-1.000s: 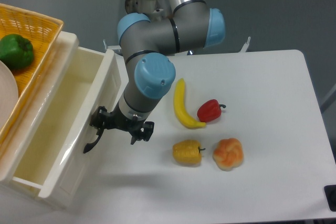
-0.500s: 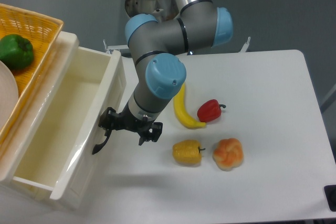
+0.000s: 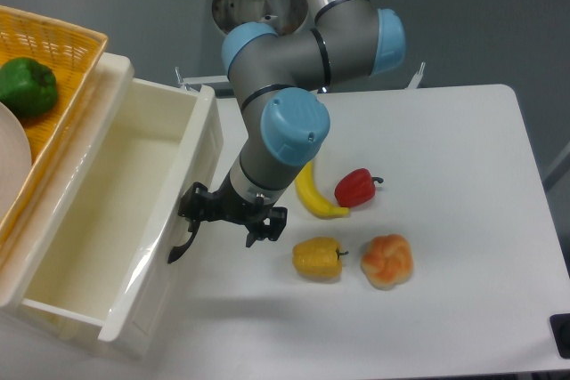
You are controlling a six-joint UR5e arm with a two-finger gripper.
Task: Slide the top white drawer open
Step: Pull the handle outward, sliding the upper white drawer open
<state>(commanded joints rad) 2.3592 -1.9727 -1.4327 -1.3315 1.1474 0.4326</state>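
The top white drawer (image 3: 107, 211) stands pulled far out of the cream cabinet at the left, its plain white inside empty. Its curved black handle (image 3: 184, 245) shows on the front panel. My gripper (image 3: 198, 206) sits right at the top of that handle, its dark fingers wide open. The grey and blue arm reaches down to it from the top middle.
A yellow wicker basket (image 3: 53, 51) with a green pepper (image 3: 27, 86) rests on top of the cabinet. On the white table lie a banana (image 3: 310, 193), a red pepper (image 3: 356, 187), a yellow pepper (image 3: 318, 258) and an orange fruit (image 3: 386, 261).
The drawer has slid further out to the right, with my gripper moving right along with the handle.
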